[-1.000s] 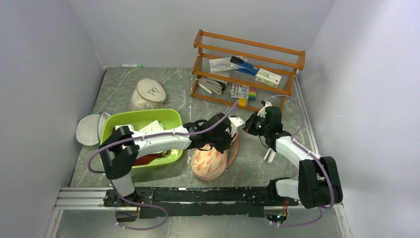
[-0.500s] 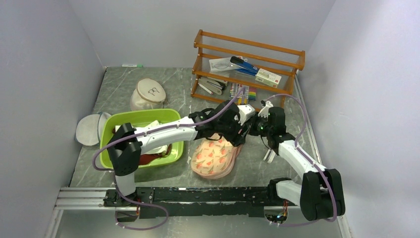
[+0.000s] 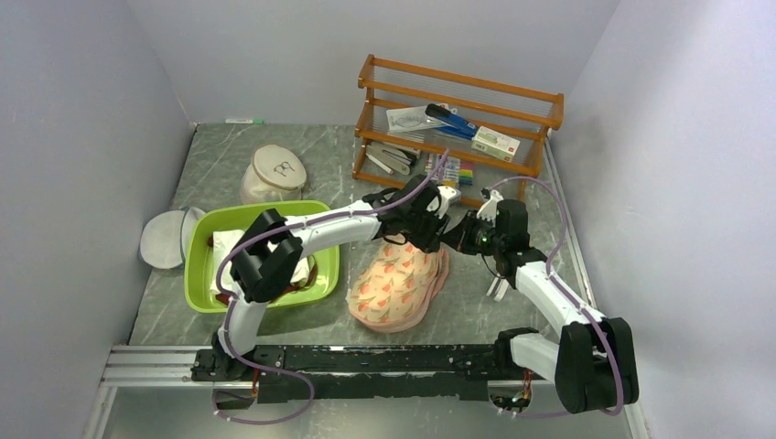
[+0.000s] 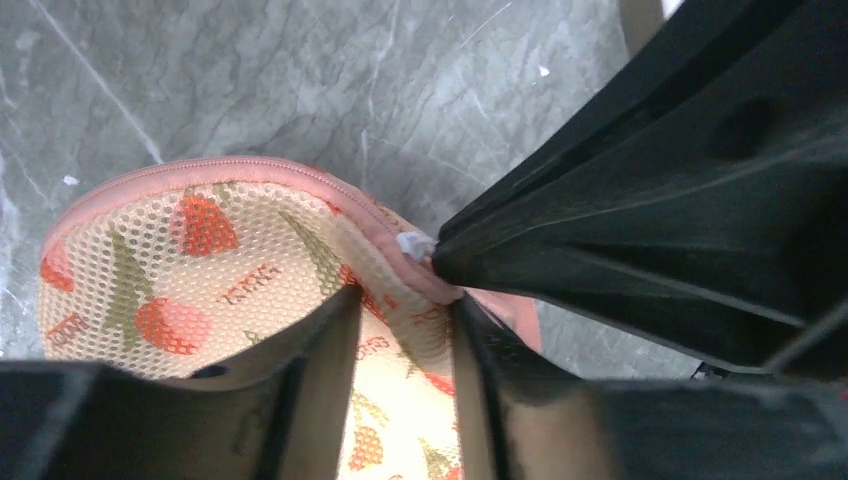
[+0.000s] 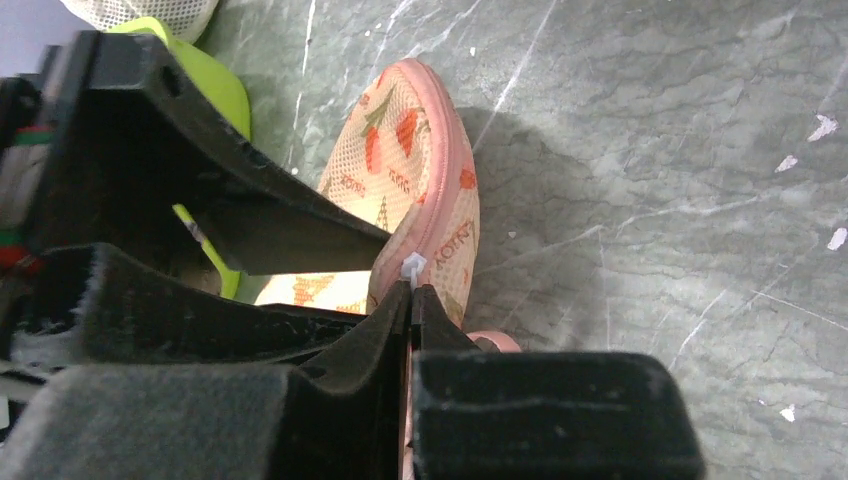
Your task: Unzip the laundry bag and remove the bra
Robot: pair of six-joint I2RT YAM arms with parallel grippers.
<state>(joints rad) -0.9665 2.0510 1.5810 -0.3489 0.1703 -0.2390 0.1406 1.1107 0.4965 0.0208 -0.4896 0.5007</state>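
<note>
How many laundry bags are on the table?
3. The peach-pink laundry bag mid-table; a white domed mesh bag behind the green basin; a flat grey-white disc bag left of it. The basin's contents may hide more.

Bra icon on white bag (image 3: 277, 169); laundry bag (image 5: 415, 170) lettering unreadable

The laundry bag (image 4: 200, 260) is matt, bumpy open-weave mesh cloth with a smoother fabric rim, and its small white zip pull (image 5: 412, 266) looks like plastic. The bench (image 5: 650, 150) is smooth marbled grey with a dull sheen, and the right gripper (image 5: 410, 300) is matt black with fuzzy, rough edges. The basin (image 3: 261, 219) is glossy green plastic and the rack (image 3: 458, 91) is varnished wood.
</note>
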